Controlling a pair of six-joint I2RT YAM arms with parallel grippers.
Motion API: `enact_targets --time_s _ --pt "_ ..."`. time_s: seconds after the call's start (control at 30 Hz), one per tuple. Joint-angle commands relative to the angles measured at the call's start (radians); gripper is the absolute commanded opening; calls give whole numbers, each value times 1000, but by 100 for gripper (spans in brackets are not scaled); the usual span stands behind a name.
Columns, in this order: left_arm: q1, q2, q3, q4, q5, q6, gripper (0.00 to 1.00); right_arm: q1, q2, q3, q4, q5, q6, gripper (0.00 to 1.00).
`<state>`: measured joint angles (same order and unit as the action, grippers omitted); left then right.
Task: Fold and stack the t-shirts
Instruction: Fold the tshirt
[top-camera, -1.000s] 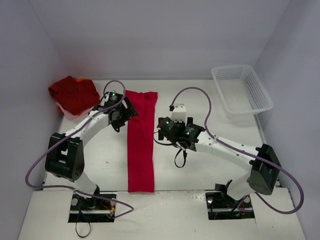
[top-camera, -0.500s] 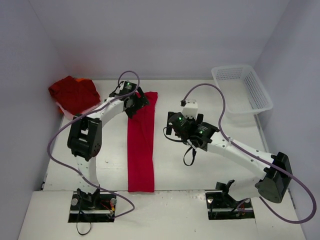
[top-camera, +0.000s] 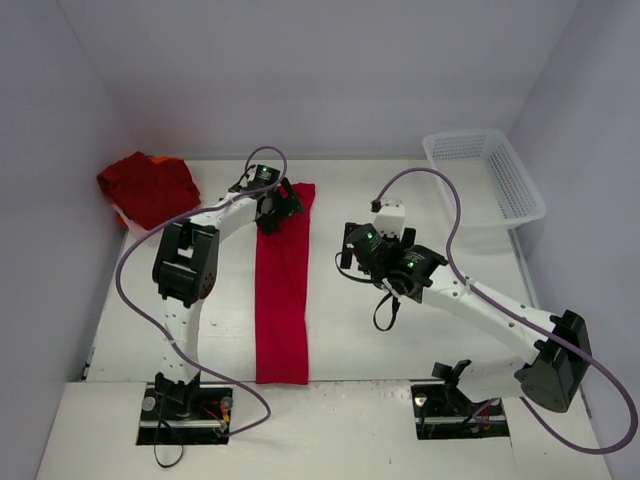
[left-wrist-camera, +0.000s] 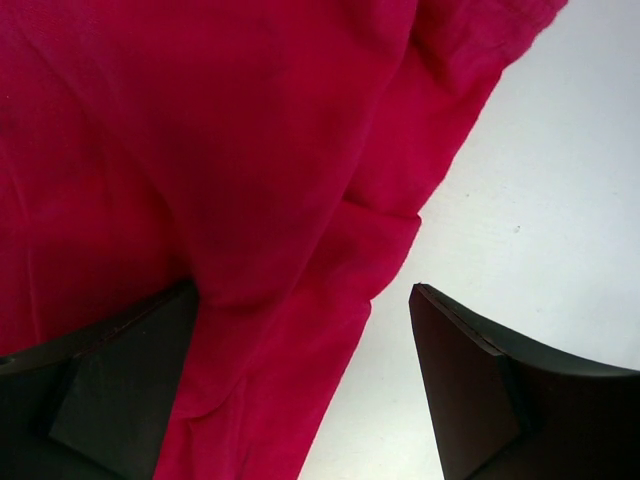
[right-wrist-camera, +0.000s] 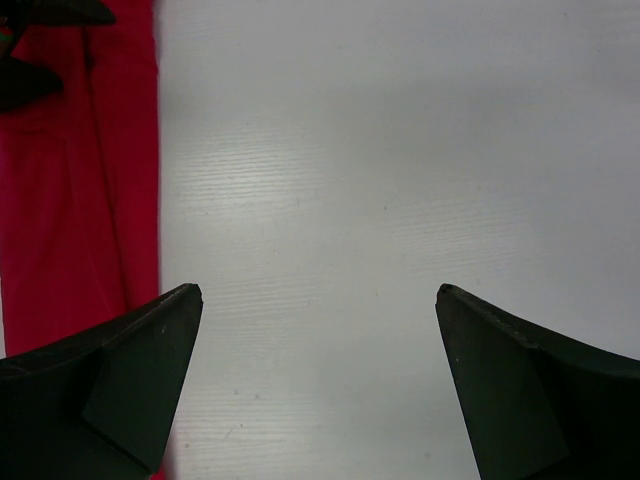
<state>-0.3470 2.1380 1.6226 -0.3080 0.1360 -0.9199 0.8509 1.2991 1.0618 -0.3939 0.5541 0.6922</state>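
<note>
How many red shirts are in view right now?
2: one folded into a long strip mid-table, its far end under the left gripper; one crumpled heap at the far left corner, possibly hiding more.

the white worktop (top-camera: 215, 320) has a pale, faintly streaked surface. down its middle, a little left of centre, a long red t-shirt (top-camera: 282, 300) lies flat, folded into a narrow strip that runs from the near edge almost to the far edge. its long sides are straight, and its far end is rumpled into soft creases. at the far left corner sits a crumpled heap of red t-shirts (top-camera: 145, 188), well apart from the strip. at the far right corner stands a white mesh basket (top-camera: 485, 178), its long side angled toward the right edge.
</note>
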Motion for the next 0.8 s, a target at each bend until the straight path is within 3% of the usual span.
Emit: enact_targets --time_s 0.0,0.23,0.77 --pt "-4 -20 11 55 20 -8 82 -13 -32 3 4 26 -11 100" --pt "-26 -12 -23 102 45 -37 82 -24 -23 6 7 27 -16 100" --pt "-129 82 108 80 51 -50 82 -26 -7 6 12 24 -22 100"
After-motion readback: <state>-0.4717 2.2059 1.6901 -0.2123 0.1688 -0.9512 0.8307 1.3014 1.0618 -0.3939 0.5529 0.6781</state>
